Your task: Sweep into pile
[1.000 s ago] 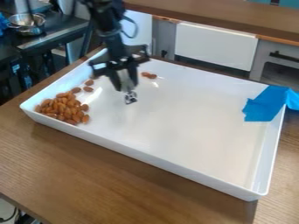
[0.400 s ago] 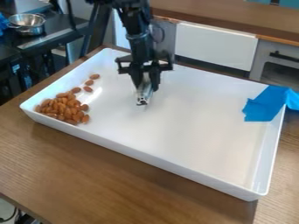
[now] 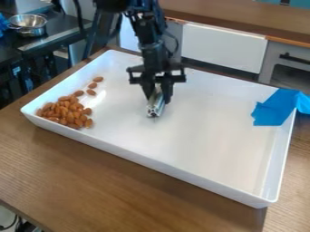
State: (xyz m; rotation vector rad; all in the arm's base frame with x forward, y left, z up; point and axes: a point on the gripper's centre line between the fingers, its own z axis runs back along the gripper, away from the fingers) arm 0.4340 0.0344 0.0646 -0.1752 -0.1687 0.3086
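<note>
1. Brown wood makes up the table [image 3: 91, 174] under my work, with a wooden counter [image 3: 236, 20] running across the back above a white panel [image 3: 224, 47]; at upper left I see a metal bowl [image 3: 28, 25] on a dark worktop.
2. On the table sits my white tray [image 3: 151, 163], set at a slant, its raised walls marking the limits on all 4 sides.
3. Most of the almonds [image 3: 66, 111] lie heaped in the tray's left corner, close by the walls; a short trail of 4 leads from the heap toward the back, along the left wall.
4. My black arm [image 3: 146, 36] comes down from the top edge over the back wall, and my fingers [image 3: 167, 93] are closed on a silver metal piece [image 3: 155, 108], tilted, its end low over the tray's floor. I can't tell if it touches.
5. I have some white floor between that piece and the almonds, and the wider stretch to its right, reaching the blue sheet [image 3: 279, 108] draped over the right wall.
</note>
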